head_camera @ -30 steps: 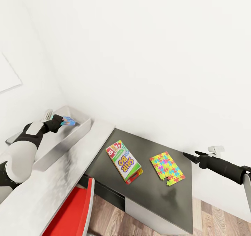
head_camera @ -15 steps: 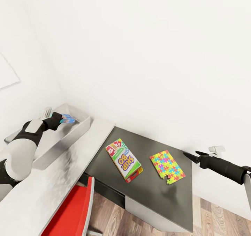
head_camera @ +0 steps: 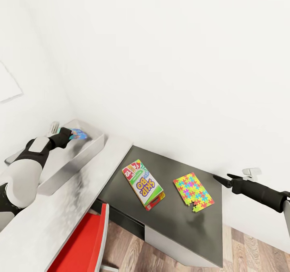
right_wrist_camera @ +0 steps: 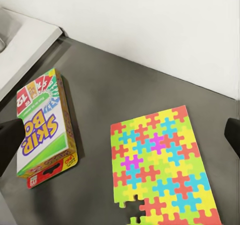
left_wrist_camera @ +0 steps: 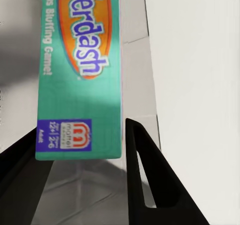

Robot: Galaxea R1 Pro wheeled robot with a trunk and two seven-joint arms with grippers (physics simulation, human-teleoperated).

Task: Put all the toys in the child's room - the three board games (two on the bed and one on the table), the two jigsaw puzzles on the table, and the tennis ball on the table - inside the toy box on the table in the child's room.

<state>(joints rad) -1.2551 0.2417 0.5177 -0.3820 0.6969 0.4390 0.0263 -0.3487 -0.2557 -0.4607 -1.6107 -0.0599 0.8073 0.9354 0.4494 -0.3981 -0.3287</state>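
The left gripper [head_camera: 71, 134] reaches over the toy box [head_camera: 86, 151] and grips a teal board game [left_wrist_camera: 80, 70] by its short end, the box's edge sitting between the two dark fingers [left_wrist_camera: 145, 180] in the left wrist view. Beyond those fingers, under the held game, lies the grey floor of the bin and its far wall. The step in hand looks like the drop into the bin. To do it well, the game should go down flat and low over the floor before the fingers part, so that it lands inside the sloping sides and does not tip onto the rim; keeping it toward one wall would leave room for the wider things to come.

The right gripper [head_camera: 220, 179] hangs empty with its fingers spread apart, just past the far corner of the dark section of the table [head_camera: 177, 223]. In front of it and below lies a jigsaw puzzle [right_wrist_camera: 162, 167], flat, with one edge piece missing or shifted. Further out from that hand lies the Skip-Bo game [right_wrist_camera: 45, 127], also flat, apart from the puzzle. A red chair [head_camera: 82, 244] stands below the light-grey top.
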